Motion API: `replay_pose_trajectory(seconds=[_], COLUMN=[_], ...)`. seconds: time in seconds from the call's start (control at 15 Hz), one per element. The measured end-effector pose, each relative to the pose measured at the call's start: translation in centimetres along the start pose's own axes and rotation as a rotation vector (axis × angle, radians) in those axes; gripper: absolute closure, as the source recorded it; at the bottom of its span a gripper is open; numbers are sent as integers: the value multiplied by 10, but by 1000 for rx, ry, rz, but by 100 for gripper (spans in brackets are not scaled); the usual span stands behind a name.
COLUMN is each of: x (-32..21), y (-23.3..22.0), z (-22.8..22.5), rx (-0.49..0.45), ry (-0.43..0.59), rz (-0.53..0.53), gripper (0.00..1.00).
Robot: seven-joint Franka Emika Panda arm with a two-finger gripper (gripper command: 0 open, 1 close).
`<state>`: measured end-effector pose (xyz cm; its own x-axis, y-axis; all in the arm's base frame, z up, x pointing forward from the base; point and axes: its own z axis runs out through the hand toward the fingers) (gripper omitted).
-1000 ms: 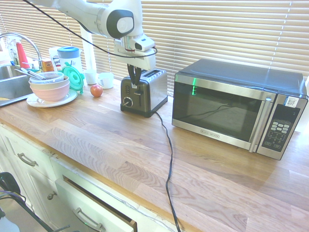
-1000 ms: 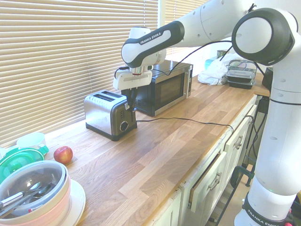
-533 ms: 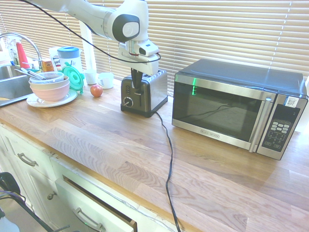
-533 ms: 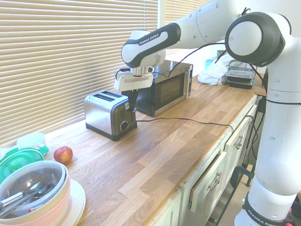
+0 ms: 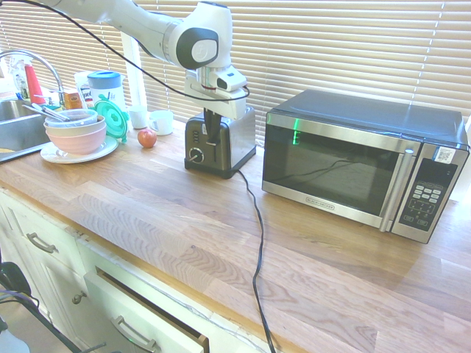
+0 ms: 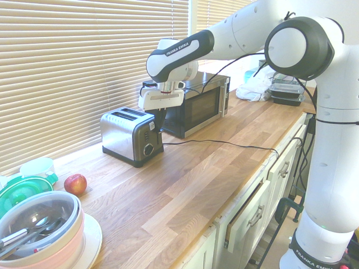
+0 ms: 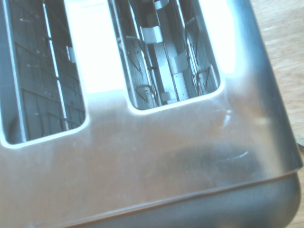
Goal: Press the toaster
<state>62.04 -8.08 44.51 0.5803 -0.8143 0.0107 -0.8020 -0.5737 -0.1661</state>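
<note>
The toaster [image 5: 224, 143] [image 6: 128, 133], a small two-slot one with steel sides and a black front panel, stands on the wooden counter near the blinds. My gripper [image 5: 211, 138] [image 6: 159, 117] hangs shut, pointing straight down, right in front of the panel's upper part, above the round knob [image 5: 194, 154] [image 6: 148, 149]. The dark fingers cover the lever, so I cannot tell whether they touch it. In the wrist view the toaster's top [image 7: 156, 156] fills the picture, with both slots empty.
A large microwave [image 5: 360, 165] [image 6: 196, 103] stands right beside the toaster. The toaster's black cord [image 5: 257, 243] trails over the counter's front edge. An apple [image 5: 147, 137] [image 6: 75, 184], stacked bowls [image 5: 75, 132] and cups lie toward the sink [image 5: 15, 125]. A drawer [image 5: 140, 320] below stands ajar.
The gripper has shifted slightly toward the microwave side of the panel and its wrist has turned a little. The toaster has not moved.
</note>
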Motion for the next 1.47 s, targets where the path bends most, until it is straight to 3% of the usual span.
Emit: replay_pose_trajectory(seconds=[0.47, 1.47], x=[0, -1], y=[4, 11], z=[43, 46], rx=[-14, 33], ry=[-5, -4], rz=[-1, 3], gripper=[100, 100])
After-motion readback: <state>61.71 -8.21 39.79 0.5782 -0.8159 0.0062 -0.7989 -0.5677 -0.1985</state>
